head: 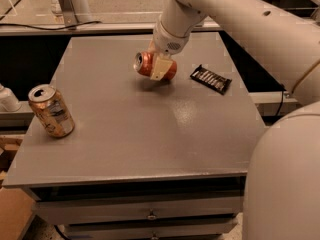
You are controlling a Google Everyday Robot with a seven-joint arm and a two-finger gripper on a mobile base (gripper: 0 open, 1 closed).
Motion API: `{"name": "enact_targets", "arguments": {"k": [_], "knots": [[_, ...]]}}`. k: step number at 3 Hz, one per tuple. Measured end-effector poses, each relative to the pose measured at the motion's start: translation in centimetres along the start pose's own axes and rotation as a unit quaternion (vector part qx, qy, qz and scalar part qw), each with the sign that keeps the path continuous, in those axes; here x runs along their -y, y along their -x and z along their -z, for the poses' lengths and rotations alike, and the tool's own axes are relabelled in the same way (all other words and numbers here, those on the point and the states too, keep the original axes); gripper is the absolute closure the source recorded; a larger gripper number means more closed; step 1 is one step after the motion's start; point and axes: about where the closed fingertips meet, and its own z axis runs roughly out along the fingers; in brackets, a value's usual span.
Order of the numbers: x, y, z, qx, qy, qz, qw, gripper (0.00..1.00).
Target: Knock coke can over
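Note:
The coke can [146,64] is red with a silver top. It lies almost on its side with the top facing left, over the far middle of the grey table [150,144]. My gripper [159,70] comes down from the white arm above and is opening around the can. One cream finger [161,68] crosses the front of the can. The other finger is hidden behind it. A shadow sits just below the can, so the can is at or just above the tabletop.
A gold-tan can with a blue-white label [51,111] stands near the table's left edge. A black snack packet [211,79] lies to the right of the coke can. Drawers [150,215] sit under the front edge. My white body fills the lower right.

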Motion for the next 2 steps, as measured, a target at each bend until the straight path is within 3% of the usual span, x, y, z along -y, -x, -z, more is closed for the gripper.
{"name": "enact_targets", "arguments": {"k": [2], "knots": [[-2.01, 0.60, -0.85, -0.012, 0.029, 0.062, 0.9976, 0.35]]}}
